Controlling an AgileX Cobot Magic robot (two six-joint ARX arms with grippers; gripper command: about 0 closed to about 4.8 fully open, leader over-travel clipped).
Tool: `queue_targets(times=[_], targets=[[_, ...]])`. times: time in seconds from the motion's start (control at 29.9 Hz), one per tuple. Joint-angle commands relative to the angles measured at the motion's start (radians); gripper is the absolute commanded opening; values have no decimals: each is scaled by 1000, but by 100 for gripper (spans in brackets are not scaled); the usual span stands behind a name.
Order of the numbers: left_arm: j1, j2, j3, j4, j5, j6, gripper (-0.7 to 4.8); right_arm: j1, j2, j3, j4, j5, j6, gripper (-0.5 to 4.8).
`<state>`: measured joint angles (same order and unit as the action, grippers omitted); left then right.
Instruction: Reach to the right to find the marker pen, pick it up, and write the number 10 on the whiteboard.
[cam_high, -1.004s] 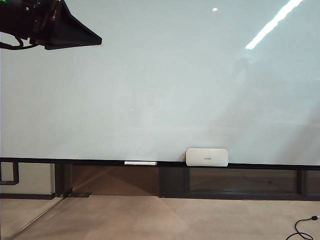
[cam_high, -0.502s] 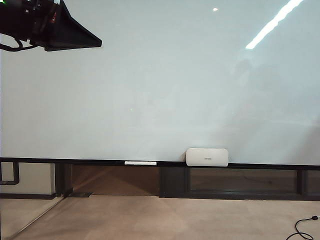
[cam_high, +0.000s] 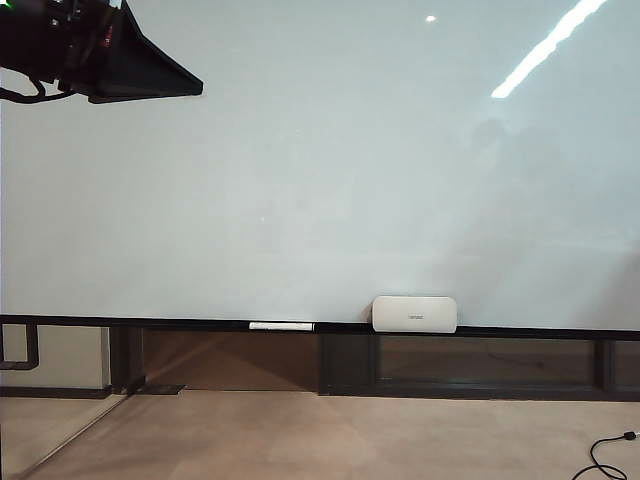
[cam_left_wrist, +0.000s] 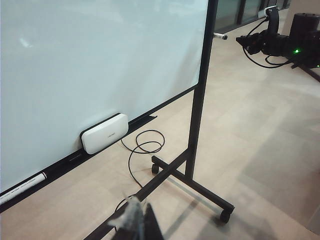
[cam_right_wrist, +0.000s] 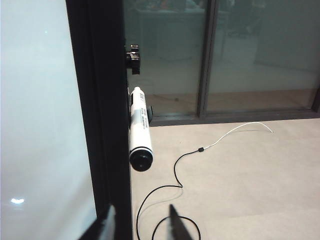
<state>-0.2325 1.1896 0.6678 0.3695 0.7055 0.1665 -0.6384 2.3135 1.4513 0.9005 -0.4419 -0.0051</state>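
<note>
The whiteboard (cam_high: 330, 170) fills the exterior view, with only light reflections on its face; the number 10 is not in view. The marker pen (cam_right_wrist: 139, 125), white with a black end, sticks out from the side of the board's black frame post (cam_right_wrist: 102, 100). My right gripper (cam_right_wrist: 141, 226) is open just short of the pen's black end, with nothing between its fingers. In the left wrist view the marker pen (cam_left_wrist: 220, 36) shows small beside the post, with the right arm (cam_left_wrist: 272, 41) close to it. My left gripper (cam_left_wrist: 138, 224) hangs shut over the floor.
A white rounded box (cam_high: 414, 314) and a long thin white bar (cam_high: 281, 325) rest on the bottom rail. My left arm (cam_high: 110, 55) is a dark shape at the board's upper left. Cables (cam_right_wrist: 175, 170) lie on the floor by the wheeled foot (cam_left_wrist: 190, 182).
</note>
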Motion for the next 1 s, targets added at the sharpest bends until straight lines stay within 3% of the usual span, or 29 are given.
queue_targets(times=[0.03, 0.2, 0.27, 0.57, 1.0], targets=[[1, -3, 5, 7, 1, -2, -6, -2, -4, 7, 17, -2, 1, 185], [0, -3, 5, 6, 1, -2, -6, 2, 8, 8, 15, 76, -61, 185], [1, -3, 5, 5, 1, -3, -6, -1, 8, 8, 1, 46, -112, 186], [1, -2, 5, 6, -11, 7, -6, -2, 2, 8, -14, 20, 5, 176], [1, -2, 5, 6, -22, 17, -6, 0, 53, 66, 5, -28, -47, 181]])
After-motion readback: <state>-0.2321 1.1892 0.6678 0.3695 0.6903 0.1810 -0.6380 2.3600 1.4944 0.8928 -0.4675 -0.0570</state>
